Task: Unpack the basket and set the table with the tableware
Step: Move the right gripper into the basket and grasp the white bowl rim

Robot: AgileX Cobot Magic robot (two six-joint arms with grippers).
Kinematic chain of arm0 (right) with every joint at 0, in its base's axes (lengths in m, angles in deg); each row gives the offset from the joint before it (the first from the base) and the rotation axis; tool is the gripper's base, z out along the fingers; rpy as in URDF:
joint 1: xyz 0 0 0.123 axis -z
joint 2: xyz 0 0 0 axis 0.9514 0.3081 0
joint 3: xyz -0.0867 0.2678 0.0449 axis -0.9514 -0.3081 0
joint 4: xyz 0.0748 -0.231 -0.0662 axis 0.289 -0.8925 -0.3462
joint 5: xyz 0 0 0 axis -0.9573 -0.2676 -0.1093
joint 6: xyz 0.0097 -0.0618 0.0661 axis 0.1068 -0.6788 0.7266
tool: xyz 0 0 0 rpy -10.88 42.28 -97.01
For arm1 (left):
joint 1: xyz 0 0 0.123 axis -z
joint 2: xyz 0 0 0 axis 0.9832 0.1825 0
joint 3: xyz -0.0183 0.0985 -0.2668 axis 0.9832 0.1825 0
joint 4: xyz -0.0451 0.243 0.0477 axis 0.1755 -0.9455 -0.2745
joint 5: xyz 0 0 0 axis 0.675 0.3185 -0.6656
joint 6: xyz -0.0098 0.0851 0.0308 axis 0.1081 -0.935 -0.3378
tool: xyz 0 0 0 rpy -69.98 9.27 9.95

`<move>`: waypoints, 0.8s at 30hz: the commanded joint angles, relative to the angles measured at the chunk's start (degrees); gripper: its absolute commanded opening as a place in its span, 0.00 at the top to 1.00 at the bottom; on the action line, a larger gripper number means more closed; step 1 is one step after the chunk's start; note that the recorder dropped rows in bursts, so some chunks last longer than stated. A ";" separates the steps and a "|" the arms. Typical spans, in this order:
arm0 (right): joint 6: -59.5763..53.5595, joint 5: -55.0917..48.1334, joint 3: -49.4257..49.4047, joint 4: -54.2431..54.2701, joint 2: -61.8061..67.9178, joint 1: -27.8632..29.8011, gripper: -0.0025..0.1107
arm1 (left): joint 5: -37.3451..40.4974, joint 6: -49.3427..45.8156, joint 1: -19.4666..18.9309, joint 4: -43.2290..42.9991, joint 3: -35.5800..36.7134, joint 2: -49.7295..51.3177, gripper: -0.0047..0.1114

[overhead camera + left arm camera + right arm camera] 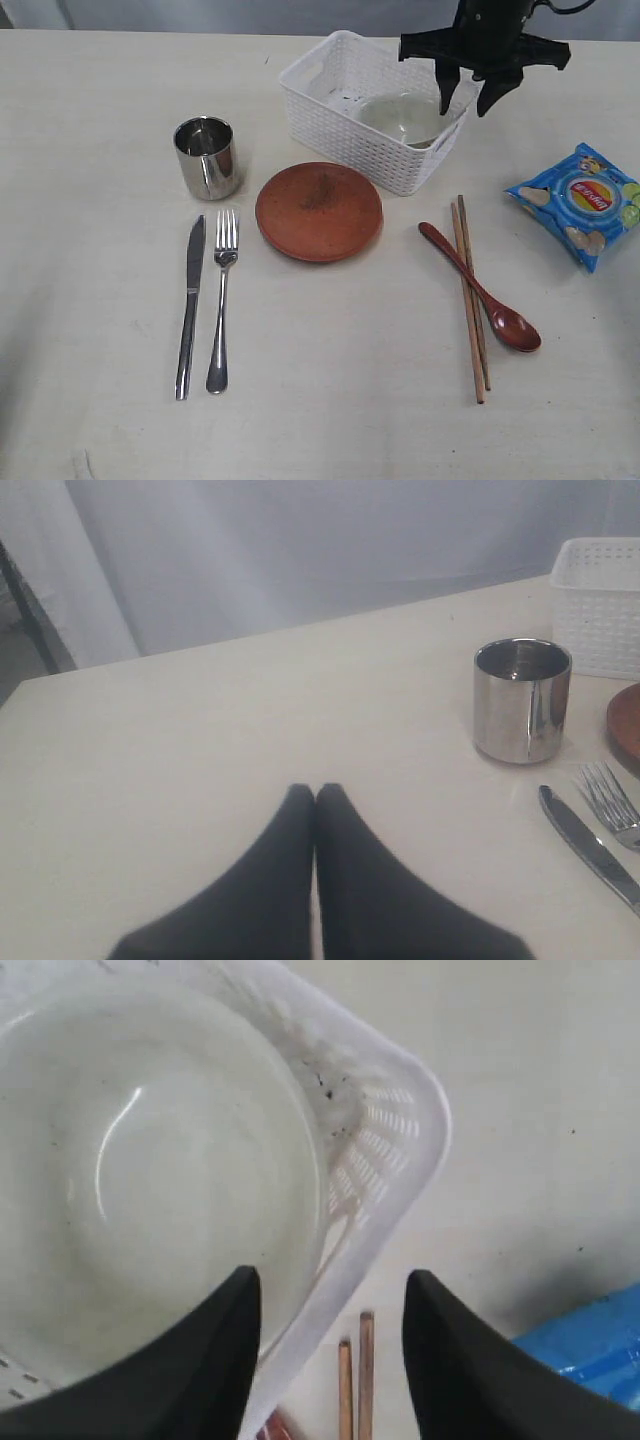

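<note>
Knife (190,305) and fork (221,300): closest to the exterior camera, side by side on the table (330,420), handles toward the lens, left of the plate.
Cup (207,157): upright behind them, just beside the plate.
Plate (318,211): central, just in front of the basket.
Spoon (480,290) and chopsticks (472,320): right of the plate, the spoon slanting across the chopsticks.
Chip bag (580,205): far right, well apart from the setting.
Basket (350,145): long axis runs from back-left to front-right; only the bowl (400,118) shows inside, at its right end.
Right gripper (467,105): hangs over that right end, open-handed; the bowl lies below and slightly left of its tips.
Left gripper (316,810): in the left wrist view, fingers pressed together on nothing, high over bare table; the cup is ahead and the basket corner is beyond it, well apart.
Fingers (215,1360): in the right wrist view, spread across the basket's wall, one above the bowl's rim, the other outside near the chopstick ends.
Bowl's shape: round, so there is no axis to match; the rim looks like the grasp point.
Step in hand: by my reading, the bowl is the last piece to unpack, and the right arm is far nearer.
Risk: closing here might pinch the basket wall along with the bowl; shifting inward looks wiser.
</note>
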 commanded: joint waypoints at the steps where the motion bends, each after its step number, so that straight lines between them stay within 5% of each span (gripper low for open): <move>1: -0.24 0.02 4.10 1.50 -0.56 -0.02 0.60 | -0.45 0.20 -0.31 0.64 0.10 -0.15 0.96; 24: -8.11 0.02 7.89 -2.39 7.93 -0.10 0.60 | -0.45 0.20 -0.31 0.64 0.10 -0.15 0.96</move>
